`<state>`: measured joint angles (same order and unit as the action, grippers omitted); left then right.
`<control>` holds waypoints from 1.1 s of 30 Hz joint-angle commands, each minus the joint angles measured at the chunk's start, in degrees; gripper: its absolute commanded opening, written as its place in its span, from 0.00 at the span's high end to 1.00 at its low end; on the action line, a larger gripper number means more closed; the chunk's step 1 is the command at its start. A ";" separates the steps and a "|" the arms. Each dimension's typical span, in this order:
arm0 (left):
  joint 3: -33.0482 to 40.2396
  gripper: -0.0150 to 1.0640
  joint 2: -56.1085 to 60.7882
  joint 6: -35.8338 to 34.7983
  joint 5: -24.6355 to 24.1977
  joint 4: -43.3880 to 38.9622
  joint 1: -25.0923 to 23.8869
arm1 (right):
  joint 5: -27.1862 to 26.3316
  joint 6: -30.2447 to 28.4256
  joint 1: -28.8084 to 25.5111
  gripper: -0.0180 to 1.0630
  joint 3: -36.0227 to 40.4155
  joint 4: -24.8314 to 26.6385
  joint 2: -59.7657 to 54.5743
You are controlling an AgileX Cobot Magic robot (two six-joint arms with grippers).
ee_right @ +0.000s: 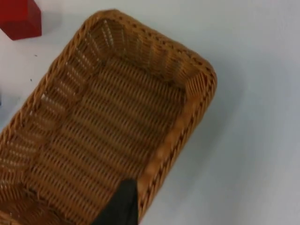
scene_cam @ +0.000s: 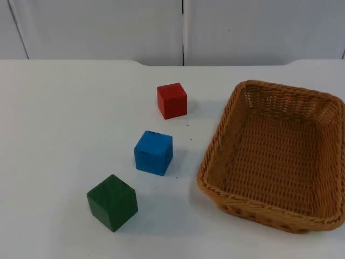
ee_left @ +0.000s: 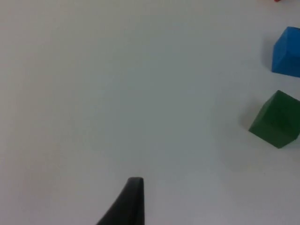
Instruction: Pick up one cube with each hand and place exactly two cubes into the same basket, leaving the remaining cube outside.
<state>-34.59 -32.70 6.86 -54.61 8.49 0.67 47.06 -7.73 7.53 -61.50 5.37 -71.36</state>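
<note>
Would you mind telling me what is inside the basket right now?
The basket holds nothing: its woven floor is bare in the top and right wrist views. The red cube, blue cube and green cube all sit outside on the table. Nothing covers the interior.

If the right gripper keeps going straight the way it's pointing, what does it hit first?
Most likely the wicker basket: the right gripper's fingertip stands over its near rim, aimed into the empty inside. Depth is unclear.
</note>
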 commanded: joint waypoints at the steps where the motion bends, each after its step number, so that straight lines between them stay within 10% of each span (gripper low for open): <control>1: -0.78 0.01 -2.12 2.36 1.70 2.50 -0.17 | -1.14 -0.90 -0.29 0.01 -2.26 1.43 -2.84; 33: -0.78 0.01 -22.91 26.09 12.36 21.35 -0.17 | 1.61 -1.79 17.09 0.01 -42.79 0.79 -41.58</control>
<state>-35.06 -55.05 31.50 -43.18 28.67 0.67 48.25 -8.97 23.85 -101.98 5.97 -111.63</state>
